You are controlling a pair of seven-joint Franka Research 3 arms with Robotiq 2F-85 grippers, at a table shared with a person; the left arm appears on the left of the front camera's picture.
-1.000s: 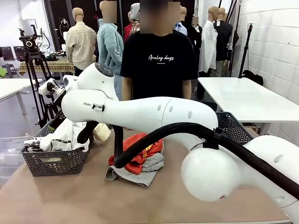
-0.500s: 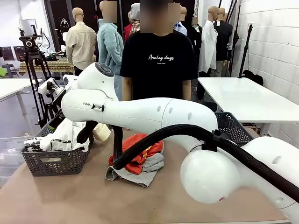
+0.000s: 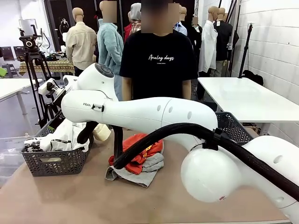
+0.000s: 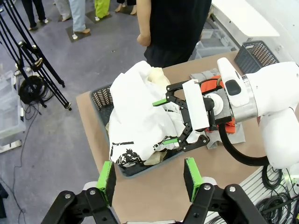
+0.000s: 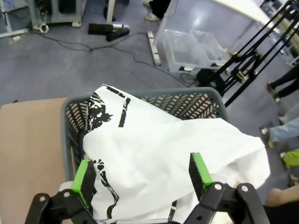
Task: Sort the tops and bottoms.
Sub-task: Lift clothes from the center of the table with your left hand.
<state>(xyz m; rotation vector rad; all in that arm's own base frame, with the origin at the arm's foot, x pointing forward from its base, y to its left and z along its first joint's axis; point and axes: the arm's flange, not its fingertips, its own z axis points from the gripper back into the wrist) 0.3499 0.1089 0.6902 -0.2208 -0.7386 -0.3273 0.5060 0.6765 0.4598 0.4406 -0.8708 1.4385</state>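
The right gripper hung over the white T-shirt with its jaws spread wide, one green pad to either side and nothing pinched between them. Whether the pads touched the fabric could not be told. The T-shirt lay heaped in soft, rumpled folds in a grey basket of stiff plastic with a herringbone mesh wall. Its blotchy black print showed at 9 o'clock of the heap in the right wrist view. In the left wrist view a rounded lump of the cream top sat at 12 o'clock of that white heap, inside the same basket. The left gripper was fairly wide apart and empty, above the table edge at 6 o'clock of the basket. From the front, the basket stood at 9 o'clock on the matte brown table. The orange-red top, crumpled and bearing a small yellow patch, lay near the table's middle at 3 o'clock from the basket, on top of a flat grey garment. A second basket, dark and mesh-walled, stood at 3 o'clock of the table. The right arm, a smooth glossy white shell with a black ribbed hose running along it, crossed the front view toward the grey basket. A person in a black T-shirt stood at 12 o'clock behind the table.
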